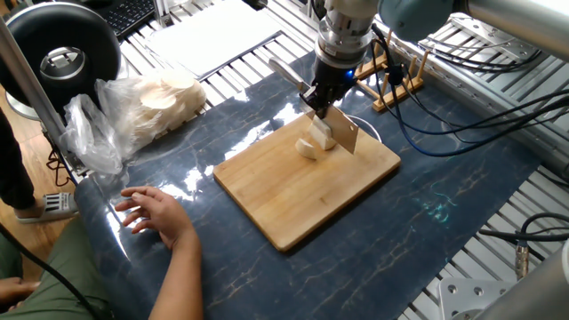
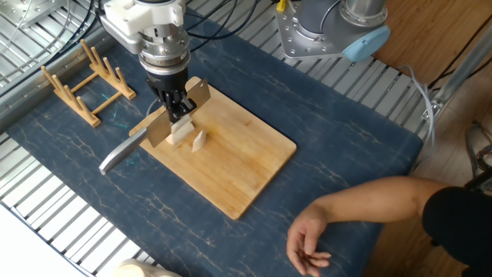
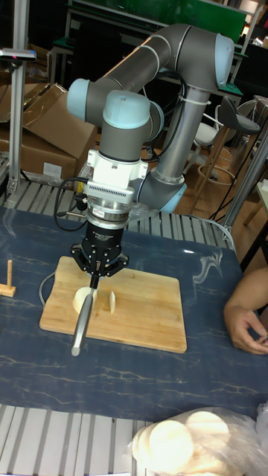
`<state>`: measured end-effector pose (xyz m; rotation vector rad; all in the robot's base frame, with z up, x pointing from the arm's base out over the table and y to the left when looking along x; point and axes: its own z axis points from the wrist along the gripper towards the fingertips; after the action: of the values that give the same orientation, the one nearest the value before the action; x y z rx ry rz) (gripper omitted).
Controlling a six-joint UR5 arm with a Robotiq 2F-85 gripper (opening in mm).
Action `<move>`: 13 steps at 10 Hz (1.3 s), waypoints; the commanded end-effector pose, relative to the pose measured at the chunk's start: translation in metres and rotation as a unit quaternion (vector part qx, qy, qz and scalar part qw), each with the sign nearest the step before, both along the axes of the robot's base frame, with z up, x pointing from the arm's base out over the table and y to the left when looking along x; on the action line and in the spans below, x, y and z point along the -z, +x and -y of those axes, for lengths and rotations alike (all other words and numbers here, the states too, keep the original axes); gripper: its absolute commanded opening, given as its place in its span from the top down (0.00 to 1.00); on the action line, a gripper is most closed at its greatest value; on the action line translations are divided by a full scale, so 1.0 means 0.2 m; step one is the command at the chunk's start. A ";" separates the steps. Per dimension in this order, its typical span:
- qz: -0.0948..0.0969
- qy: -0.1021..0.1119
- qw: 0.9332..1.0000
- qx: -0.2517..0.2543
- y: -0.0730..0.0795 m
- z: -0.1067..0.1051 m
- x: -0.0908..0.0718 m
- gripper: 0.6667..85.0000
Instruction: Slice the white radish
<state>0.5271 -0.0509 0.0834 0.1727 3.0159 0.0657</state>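
Two cream-white pieces of the white radish [image 2: 181, 132] lie on the wooden cutting board [image 2: 238, 165], near its end closest to the wooden rack [image 2: 81, 81]. We see the larger chunk pressed against the flat of the knife blade [image 2: 165, 123], while a thin wedge [image 2: 198, 140] stands just beside it, on the side away from the blade. In the tall fixed view the chunk [image 3: 81, 299] sits at the left of the board [image 3: 149, 312] and the wedge [image 3: 112, 300] stands upright a little to its right.

We find the tool [image 2: 177, 104] directly above the radish, its fingers closed narrowly on the knife, gripping it near the middle of the blade's back. The grey handle [image 2: 121, 152] sticks out past the board's edge over the dark blue marbled table [image 2: 346, 138]. From the one fixed view the blade [image 1: 342, 133] reads as a tan rectangle standing on edge behind the radish [image 1: 313, 140], with the tool [image 1: 322, 98] above it.

At the table's edge a person's hand [image 1: 151, 213] rests with its fingers loosely curled, well apart from the board [image 1: 293, 191]. We also see a clear plastic bag of pale round slices [image 1: 156, 102] near that hand, off the board.
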 end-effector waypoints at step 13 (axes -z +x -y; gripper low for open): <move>-0.016 0.001 1.000 0.009 -0.04 0.00 -0.01 1.00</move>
<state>0.5211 -0.0528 0.0841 0.1915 3.0401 0.0486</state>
